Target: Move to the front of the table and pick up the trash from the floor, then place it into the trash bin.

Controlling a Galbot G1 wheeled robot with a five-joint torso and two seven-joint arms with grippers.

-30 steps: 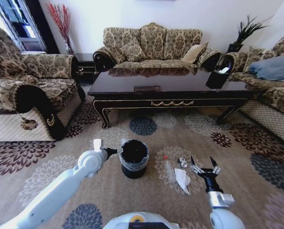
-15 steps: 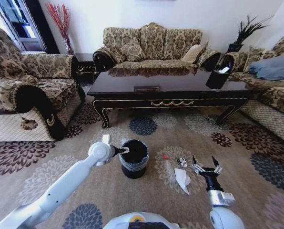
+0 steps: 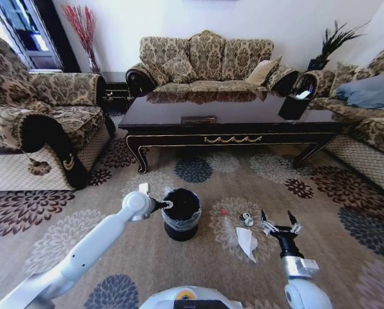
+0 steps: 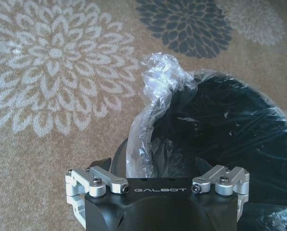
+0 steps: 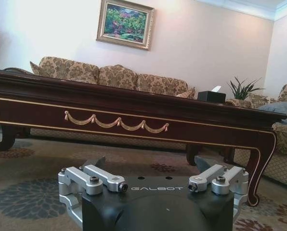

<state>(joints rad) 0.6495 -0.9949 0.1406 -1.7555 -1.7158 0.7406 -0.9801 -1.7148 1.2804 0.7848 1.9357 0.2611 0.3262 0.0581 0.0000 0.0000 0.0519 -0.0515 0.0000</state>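
**Operator:** Which arm is nearer the trash, and which way does it lie from the claw?

**Guide:** The right gripper (image 3: pixel 277 219) is nearer. It hangs low over the floor (image 3: pixel 346 257) with its fingers spread wide and nothing between them. The crumpled paper (image 3: pixel 247 243) lies just beside it, toward the robot's left and slightly nearer the robot's base. The slim bottle (image 3: pixel 227 220) lies beyond the paper, farther left, and the small silvery scrap (image 3: pixel 246 219) sits between bottle and gripper.

**Operator:** How does the paper run?

**Guide:** Its long axis runs roughly front to back, tapering toward the robot. You likely need to shift the claw left and down so the fingers close across the narrow width.

**Operator:** And the other arm?

**Guide:** The left gripper (image 3: pixel 168 204) sits at the rim of the trash bin (image 3: pixel 181 222), jaws spread either side of the liner (image 4: pixel 155 91). The bin stands on the floor left of the trash, in front of the table (image 3: pixel 230 138).
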